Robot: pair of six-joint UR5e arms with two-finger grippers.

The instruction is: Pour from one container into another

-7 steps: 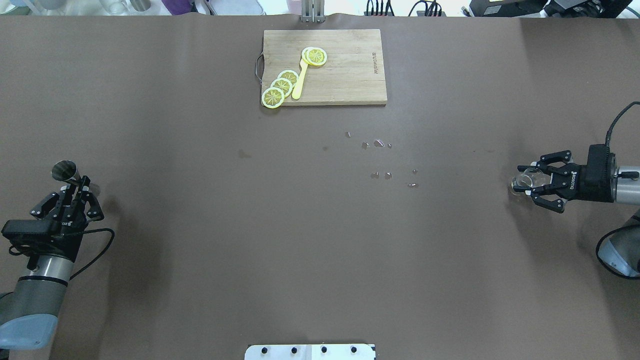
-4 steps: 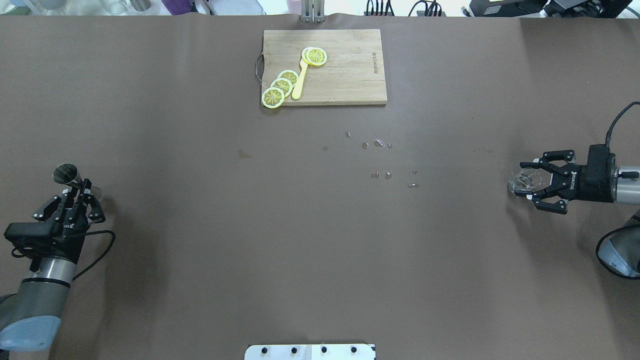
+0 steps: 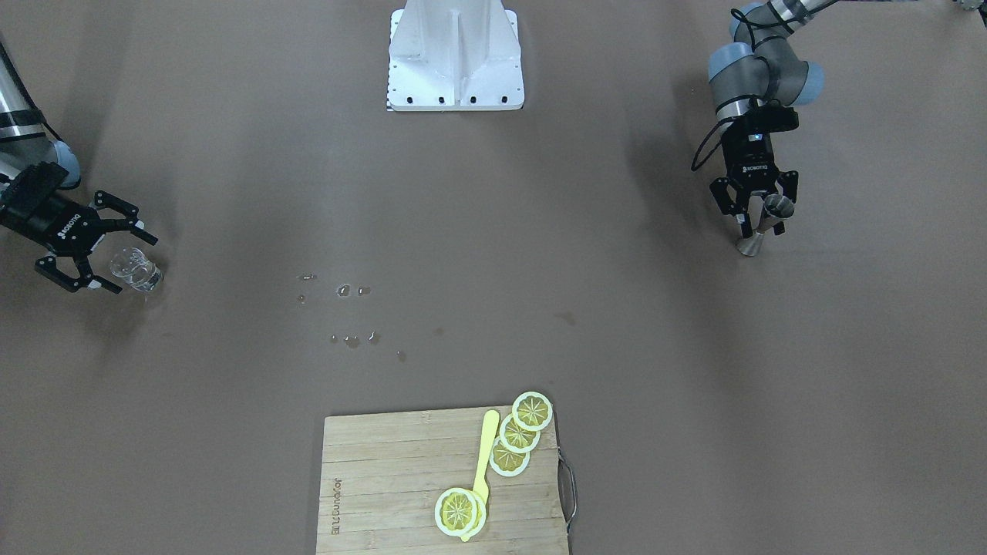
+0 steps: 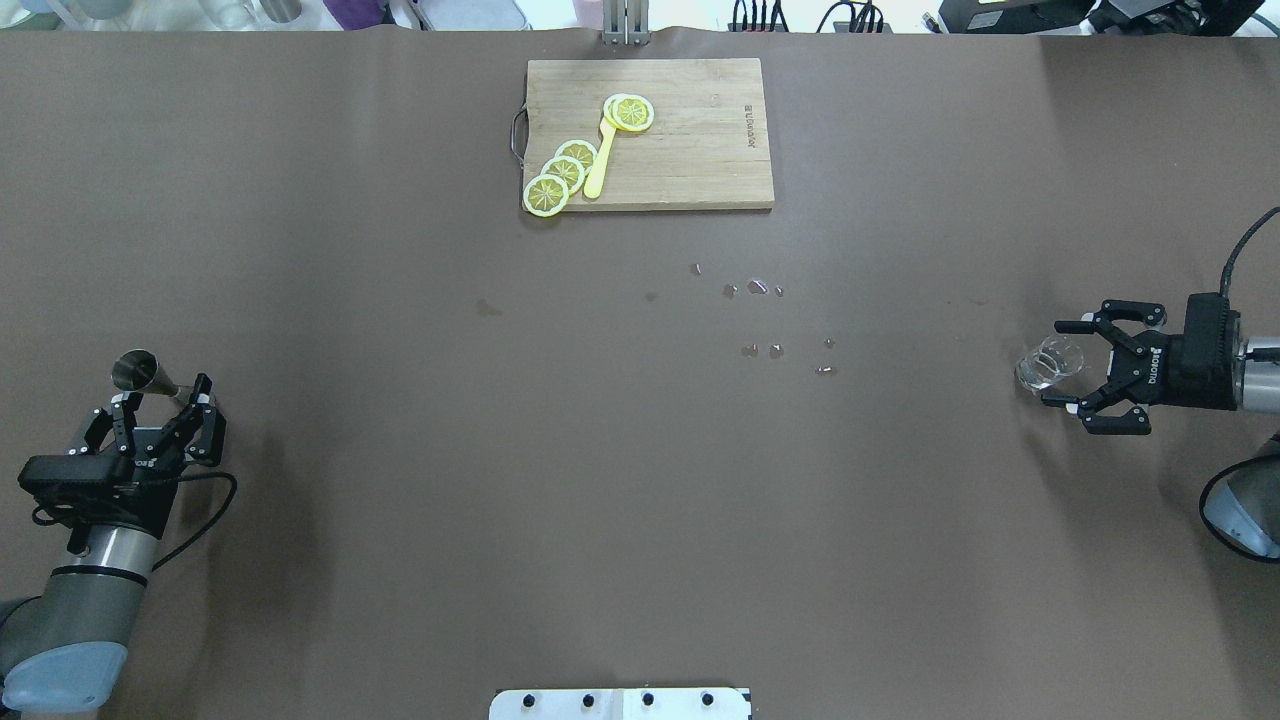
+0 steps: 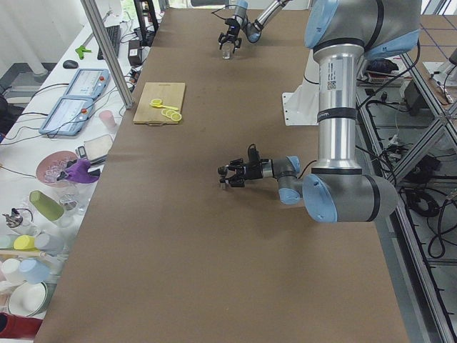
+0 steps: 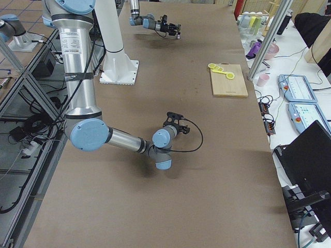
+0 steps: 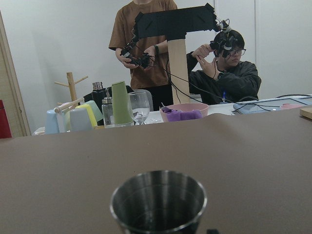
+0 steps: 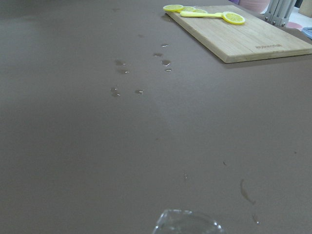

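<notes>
The grey-steel jigger (image 4: 140, 370) stands upright on the brown table at the far left, between the spread fingers of my left gripper (image 4: 162, 395), which is open and does not grip it. Its rim fills the bottom of the left wrist view (image 7: 158, 200). At the far right the small clear glass (image 4: 1048, 362) stands upright at the fingertips of my right gripper (image 4: 1056, 364), also open. From the front, the jigger (image 3: 752, 245) and left gripper (image 3: 759, 222) are on the right, and the glass (image 3: 137, 270) and right gripper (image 3: 133, 264) on the left. Only the glass rim (image 8: 187, 225) shows in the right wrist view.
A wooden cutting board (image 4: 700, 170) with lemon slices (image 4: 560, 175) and a yellow spoon (image 4: 600, 160) lies at the table's far middle. Small droplets (image 4: 760, 290) dot the table right of centre. The robot's white base plate (image 4: 620, 703) is at the near edge.
Both grippers have opened and drawn back a little, the left toward the table's near edge and the right toward its right end. The left one let go of the jigger and the right one let go of the glass, both left standing.
</notes>
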